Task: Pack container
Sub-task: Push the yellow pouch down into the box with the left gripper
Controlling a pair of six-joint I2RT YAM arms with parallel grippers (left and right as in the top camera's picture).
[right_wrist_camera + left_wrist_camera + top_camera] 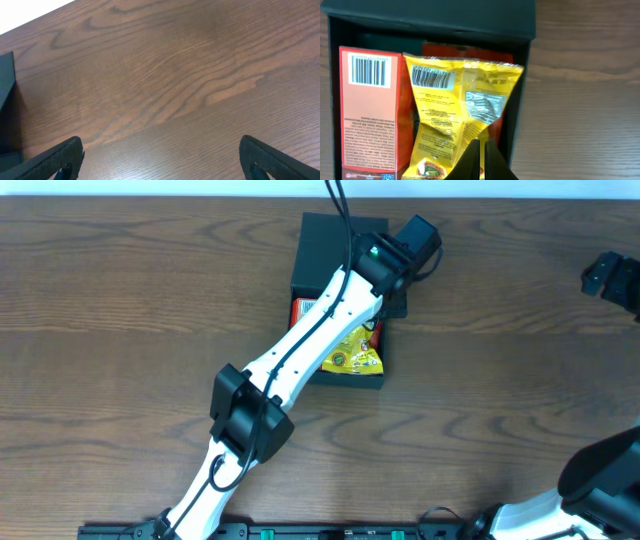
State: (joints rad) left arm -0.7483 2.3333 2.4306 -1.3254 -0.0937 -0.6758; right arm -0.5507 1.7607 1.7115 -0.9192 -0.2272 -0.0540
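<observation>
The black container (322,242) lies open at the table's far middle, its flap lid folded back; in the left wrist view its right wall (519,115) shows. Inside lie a yellow snack bag (352,357) (455,110) and, left of it, a red box (302,311) (370,110) with a barcode. A second red packet (470,54) lies under the bag. My left gripper (386,308) (482,160) is shut and empty, high above the bag's right side. My right gripper (610,276) (162,162) is open and empty over bare table far to the right.
The brown wooden table (120,300) surrounds the container. My left arm (300,350) crosses over the container's left half and hides part of its contents from overhead. The container's black edge (6,100) shows at the left of the right wrist view.
</observation>
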